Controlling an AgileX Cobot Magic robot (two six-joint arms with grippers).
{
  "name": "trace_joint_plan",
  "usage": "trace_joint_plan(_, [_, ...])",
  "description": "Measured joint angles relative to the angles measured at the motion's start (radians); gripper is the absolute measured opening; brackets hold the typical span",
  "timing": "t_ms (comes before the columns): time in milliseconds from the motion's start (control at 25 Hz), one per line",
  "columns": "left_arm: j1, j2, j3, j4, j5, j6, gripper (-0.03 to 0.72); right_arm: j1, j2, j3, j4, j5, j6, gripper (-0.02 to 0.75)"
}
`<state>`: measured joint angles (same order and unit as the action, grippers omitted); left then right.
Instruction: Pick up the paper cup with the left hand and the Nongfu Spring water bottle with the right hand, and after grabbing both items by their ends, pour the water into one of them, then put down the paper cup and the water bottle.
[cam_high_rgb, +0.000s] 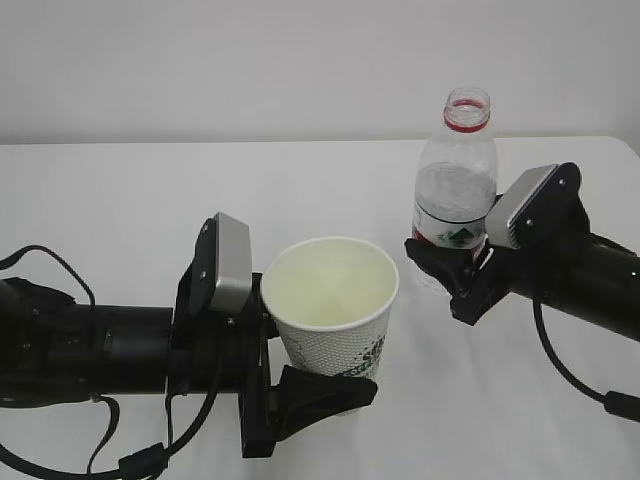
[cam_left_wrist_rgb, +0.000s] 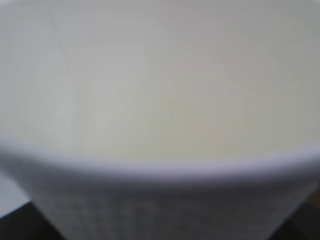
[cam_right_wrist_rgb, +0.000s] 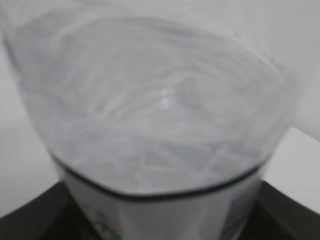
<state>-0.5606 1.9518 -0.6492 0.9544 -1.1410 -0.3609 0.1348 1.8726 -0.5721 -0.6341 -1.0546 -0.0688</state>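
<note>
White tabletop (cam_high_rgb: 120, 200) stretches under two black robot arms, each clamped on a container. At left, the left hand (cam_high_rgb: 300, 360) grips the paper cup (cam_high_rgb: 333, 305) low on its side, one finger (cam_high_rgb: 325, 392) pressed against the near wall below the green print; the cup stands upright, mouth open, its cream inside showing no liquid that can be made out. The left wrist view is filled by the cup's blurred rim and wall (cam_left_wrist_rgb: 160, 125). At right, well apart from the cup, the right hand (cam_high_rgb: 455, 265) is closed around the label band of the Nongfu Spring water bottle (cam_high_rgb: 455, 180), which stands upright, uncapped, red neck ring on top. The right wrist view shows the bottle's clear ribbed body (cam_right_wrist_rgb: 160, 110) close up; the water level cannot be told.
</note>
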Motion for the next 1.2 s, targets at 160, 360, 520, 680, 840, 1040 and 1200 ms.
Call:
trace_joint_plan(160, [0.000,0.000,0.000,0.010,0.000,0.000,0.575,0.009,0.000,-0.029,-0.034,0.014,-0.004,0.531])
trace_joint_plan(360, [0.000,0.000,0.000,0.023,0.000,-0.001,0.575,0.010,0.000,-0.047,-0.057,0.021,-0.016,0.531])
trace_joint_plan(520, [0.000,0.000,0.000,0.030,0.000,-0.001,0.575,0.010,0.000,-0.047,-0.068,0.026,-0.058,0.531])
trace_joint_plan(680, [0.000,0.000,0.000,0.031,0.000,-0.001,0.575,0.010,0.000,-0.067,-0.084,0.028,-0.072,0.531])
trace_joint_plan(840, [0.000,0.000,0.000,0.033,0.000,-0.001,0.575,0.010,0.000,-0.099,-0.106,0.028,-0.073,0.531])
trace_joint_plan(1040, [0.000,0.000,0.000,0.033,0.000,-0.001,0.575,0.010,0.000,-0.132,-0.139,0.028,-0.074,0.531])
trace_joint_plan(1200, [0.000,0.000,0.000,0.029,0.000,-0.001,0.575,0.010,0.000,-0.154,-0.160,0.028,-0.080,0.531])
